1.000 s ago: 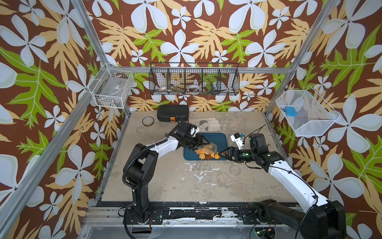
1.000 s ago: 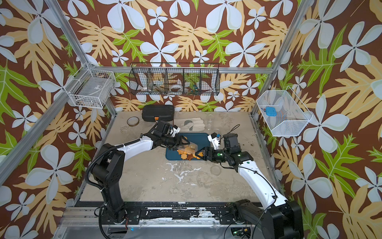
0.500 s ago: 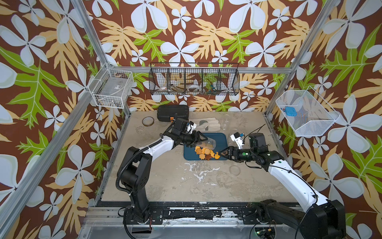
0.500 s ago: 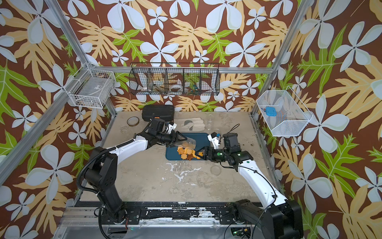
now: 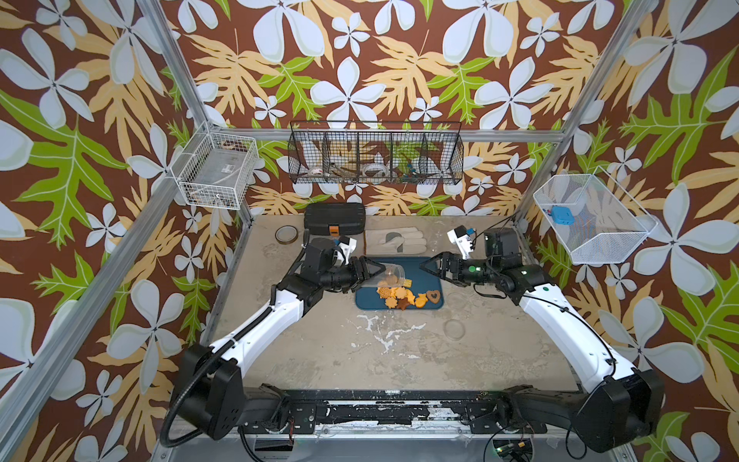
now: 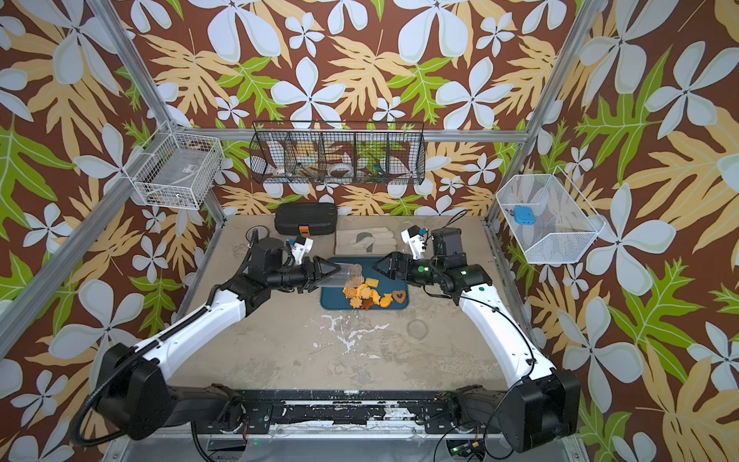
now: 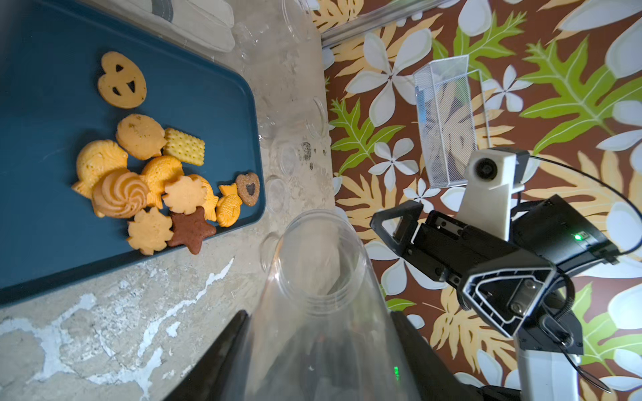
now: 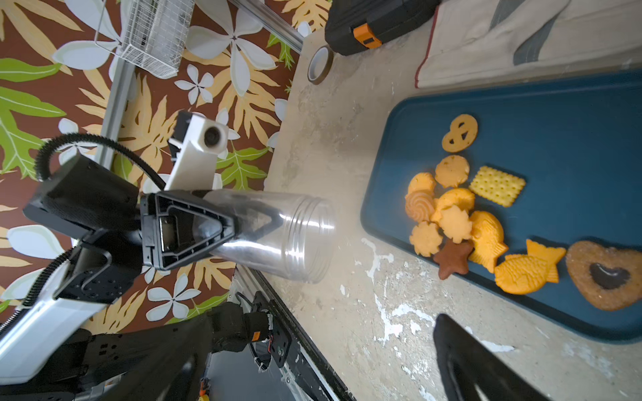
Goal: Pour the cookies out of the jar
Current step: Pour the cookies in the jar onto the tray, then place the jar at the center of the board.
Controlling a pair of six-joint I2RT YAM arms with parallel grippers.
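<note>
The cookies (image 5: 400, 296) lie in a heap on the blue tray (image 5: 424, 266): fish, star, heart, swirl, pretzel and a square cracker (image 7: 184, 147). My left gripper (image 5: 372, 276) is shut on the clear jar (image 5: 394, 274), which lies nearly level above the tray's left edge with its mouth toward the cookies. The left wrist view looks down through the jar (image 7: 319, 270), and it looks empty. My right gripper (image 5: 430, 268) hovers open over the tray's right edge, facing the jar, with nothing between its fingers.
A work glove (image 5: 394, 242), a black case (image 5: 334, 219) and a tape roll (image 5: 286, 235) sit behind the tray. A clear lid (image 5: 454, 330) lies on the table to the right of the tray. Wire baskets hang on the walls.
The jar has tipped up to nearly level and drawn slightly left, leaving the cookies on the tray. My right gripper has opened wider and lifted toward the tray's back right.
</note>
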